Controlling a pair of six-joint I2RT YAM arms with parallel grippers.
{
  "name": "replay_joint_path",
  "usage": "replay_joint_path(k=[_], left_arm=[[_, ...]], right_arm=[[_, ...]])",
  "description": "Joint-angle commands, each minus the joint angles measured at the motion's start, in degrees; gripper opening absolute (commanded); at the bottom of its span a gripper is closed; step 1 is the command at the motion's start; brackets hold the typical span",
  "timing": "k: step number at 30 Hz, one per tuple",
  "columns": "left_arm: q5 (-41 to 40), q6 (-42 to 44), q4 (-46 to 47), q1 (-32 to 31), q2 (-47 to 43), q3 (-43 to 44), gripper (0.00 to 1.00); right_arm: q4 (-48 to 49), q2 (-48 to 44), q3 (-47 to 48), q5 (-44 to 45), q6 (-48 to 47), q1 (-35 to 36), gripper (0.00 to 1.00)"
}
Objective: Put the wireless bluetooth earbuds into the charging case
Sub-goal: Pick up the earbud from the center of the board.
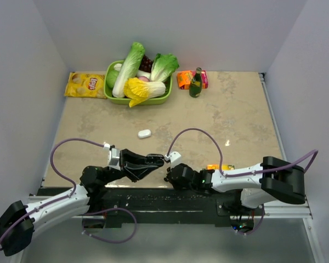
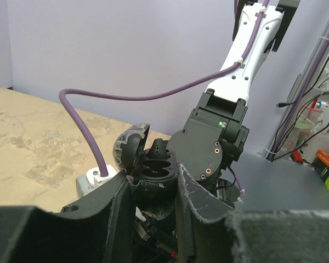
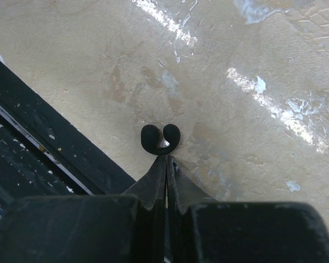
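Note:
My left gripper [image 1: 157, 160] is shut on a black charging case [image 2: 155, 171] and holds it above the table's near edge. The case's lid [image 2: 129, 146] is open and two hollow slots show. In the left wrist view its fingers [image 2: 200, 205] clamp the case's sides. My right gripper [image 1: 168, 174] is just right of the case and is shut on a small black earbud [image 3: 160, 138] at its fingertips [image 3: 166, 160], above bare table. A black nub [image 2: 158, 147] pokes up behind the case; I cannot tell what it is. A small white case [image 1: 145, 133] lies mid-table. No white earbuds show.
A green basket [image 1: 111, 94] of vegetables stands at the back, with a yellow chips bag [image 1: 85, 85] to its left. A green bottle [image 1: 195, 83] and orange packets [image 1: 183, 80] are to its right. An orange-yellow item [image 1: 220, 167] lies by the right arm. A black strip [image 3: 38, 159] edges the table.

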Motion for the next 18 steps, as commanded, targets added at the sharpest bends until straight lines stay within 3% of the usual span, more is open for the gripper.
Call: replay_joint_path(k=[1,15,18], left_arm=[[0.0,0.5,3.4,0.0,-0.5,-5.1,0.00],[-0.4,0.9,1.0,-0.1,-1.8,-4.9,0.00],[-0.5,1.1,0.8,0.0,-1.6,-4.8,0.00]], right_arm=[[3.1,1.9,-0.3,1.9,1.0,-0.3,0.00],[6.0,3.5,-1.3,0.7,0.3,-5.8,0.00],[5.9,3.5,-1.0,0.9,0.4,-6.3,0.07]])
